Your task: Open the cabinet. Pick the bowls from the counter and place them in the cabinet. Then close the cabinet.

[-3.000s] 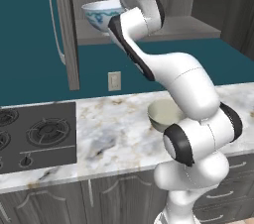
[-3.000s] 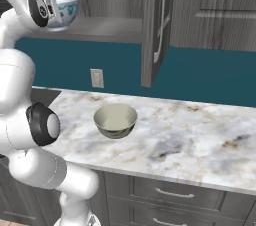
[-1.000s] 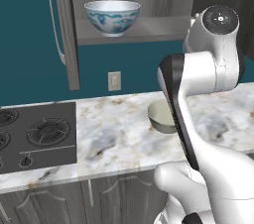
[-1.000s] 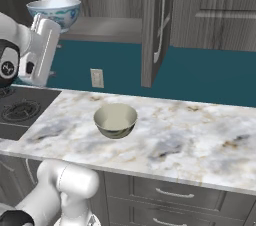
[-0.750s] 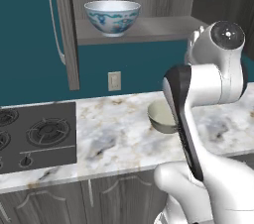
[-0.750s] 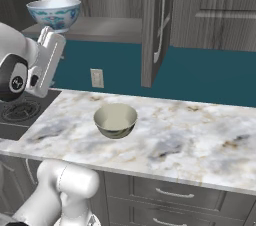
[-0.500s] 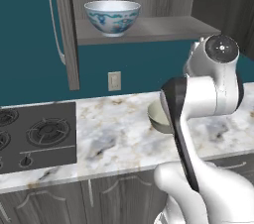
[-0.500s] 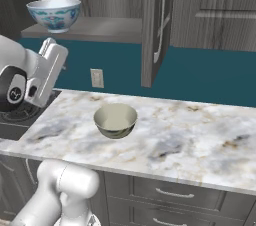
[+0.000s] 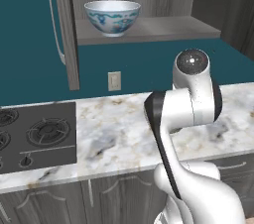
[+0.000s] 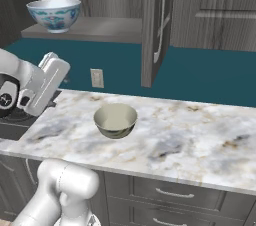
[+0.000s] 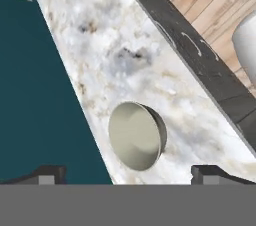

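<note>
One bowl shelved, one to go in the open cabinet [image 9: 149, 0]

On the marble tabletop [image 10: 190, 140] we see the cream bowl [image 10: 115, 120] upright near the wall; the white floral bowl [image 9: 112, 16] sits on the shelf. Our worry: a slanted descent could clip the rim and tip it. The claw [image 11: 125, 172] hangs above the cream bowl, tips wide apart, holding nothing

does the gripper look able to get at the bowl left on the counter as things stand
Probably yes. In the hand view the gripper is open, with the cream bowl just ahead between its fingertips. The bowl sits alone on the counter, nothing beside it.
</note>
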{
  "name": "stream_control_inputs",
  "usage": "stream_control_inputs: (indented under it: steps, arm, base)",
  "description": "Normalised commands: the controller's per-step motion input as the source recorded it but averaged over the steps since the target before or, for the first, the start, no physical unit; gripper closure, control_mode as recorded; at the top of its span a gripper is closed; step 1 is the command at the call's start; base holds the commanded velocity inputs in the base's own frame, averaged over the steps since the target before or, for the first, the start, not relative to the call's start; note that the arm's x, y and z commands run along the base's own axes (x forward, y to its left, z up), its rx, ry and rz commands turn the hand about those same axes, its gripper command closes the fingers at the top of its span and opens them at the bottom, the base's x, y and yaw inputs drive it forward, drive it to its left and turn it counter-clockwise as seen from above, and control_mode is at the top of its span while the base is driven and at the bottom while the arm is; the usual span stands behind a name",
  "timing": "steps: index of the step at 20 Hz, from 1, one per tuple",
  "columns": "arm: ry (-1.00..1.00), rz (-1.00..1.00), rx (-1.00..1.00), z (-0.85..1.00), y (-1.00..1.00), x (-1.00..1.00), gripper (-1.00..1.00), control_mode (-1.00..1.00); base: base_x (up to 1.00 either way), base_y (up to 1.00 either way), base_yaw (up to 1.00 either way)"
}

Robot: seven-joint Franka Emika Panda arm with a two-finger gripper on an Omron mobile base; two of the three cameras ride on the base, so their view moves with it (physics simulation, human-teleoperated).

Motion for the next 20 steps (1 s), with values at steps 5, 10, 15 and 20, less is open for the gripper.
stream_control_inputs:
  steps: [5,10,15,20]
  arm:
    - [0.19,-0.03,0.27,-0.38,0.00,0.00,-1.00,-1.00]
    - [0.07,-0.05,0.14,-0.51,0.00,0.00,-1.00,-1.00]
    - [0.07,-0.10,0.04,-0.70,0.00,0.00,-1.00,-1.00]
    - [0.10,-0.07,0.03,-0.55,0.00,0.18,-1.00,-1.00]
  base:
    - [0.00,0.00,0.00]
    - [0.00,0.00,0.00]
    - [0.00,0.00,0.00]
    - [0.00,0.00,0.00]
